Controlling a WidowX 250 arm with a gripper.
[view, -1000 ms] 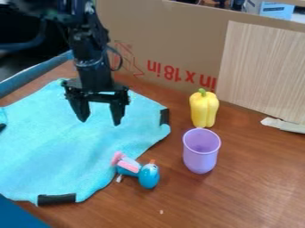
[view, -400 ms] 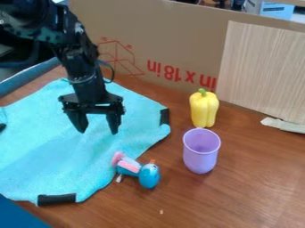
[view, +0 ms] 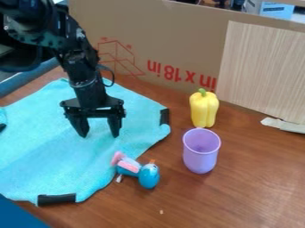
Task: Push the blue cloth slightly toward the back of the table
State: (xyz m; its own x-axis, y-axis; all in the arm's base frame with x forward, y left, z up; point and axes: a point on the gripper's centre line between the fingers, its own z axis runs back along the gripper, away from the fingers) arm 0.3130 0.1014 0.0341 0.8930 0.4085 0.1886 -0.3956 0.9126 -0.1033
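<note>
**Camera view: Spread Hand Above Cloth, Grip Not Yet Made**

Pictured at left, a black hand (view: 99, 136) on an arm (view: 83, 67) angled in from the upper left, with fingers spread and nothing between them. Directly below, the cloth (view: 35, 147), light blue, laid across the left side of the table (view: 238, 191), with a black clip (view: 56, 199) at its near edge. Between fingertips and cloth, contact or a slight gap: impossible to tell. Nearer the camera than the hand, at the lower right edge of the cloth, a blue toy (view: 147, 178) with pink parts. Farther right, well apart from the hand, an upright purple cup (view: 200, 156), and near its far side a yellow pepper (view: 204, 109), stem up.

By judgement, a positioning step, ahead of any grip. For a hold on the cloth, a need for low fingertips, firm contact, then a pinch deep enough to gather a fold without a slip. For the toy instead, first a shift nearer the camera and to the right.
</note>
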